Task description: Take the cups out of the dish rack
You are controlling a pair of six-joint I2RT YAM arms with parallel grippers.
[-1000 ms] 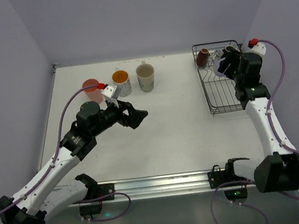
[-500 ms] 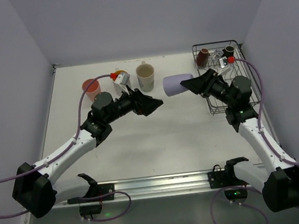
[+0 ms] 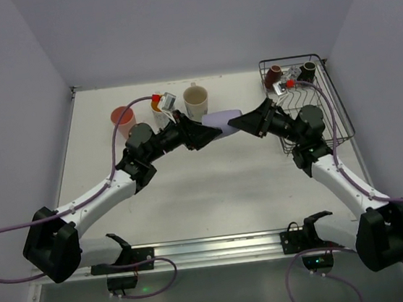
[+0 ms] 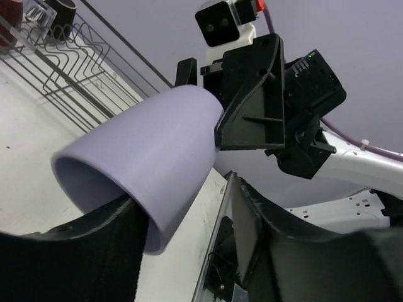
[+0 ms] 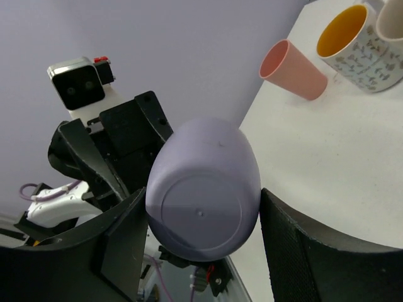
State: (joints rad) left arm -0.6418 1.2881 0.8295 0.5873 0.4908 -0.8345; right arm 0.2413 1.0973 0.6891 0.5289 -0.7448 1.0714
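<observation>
Top external view: one lavender cup (image 3: 221,117), lying on its side in the air above the table (image 3: 249,182), between the two grippers and left of the dish rack (image 3: 307,121), outside it. The right gripper (image 3: 239,123) pinches the cup at its base end. The left gripper (image 3: 208,133) has its jaws spread about one side of the mouth end. Only the right wrist view shows the cup's closed bottom, with a black finger pressed to each flank. Only the left wrist view shows the open mouth turned to the lens, with one left finger reaching inside the rim and bare table showing between the cup and the other finger. Dish rack: one, black wire, at the far right of the table, holding a dark brown mug (image 3: 274,76) at one far corner and a second dark brown mug (image 3: 309,70) at the other. On the table, far left of centre, three cups stand in a row: one salmon tumbler (image 3: 121,118), one white dotted mug (image 5: 352,41) with orange inside, one cream mug (image 3: 196,100). The dotted mug is mostly hidden behind the left wrist in the top view and shows plainly in the right wrist view. Cups counted: six.
</observation>
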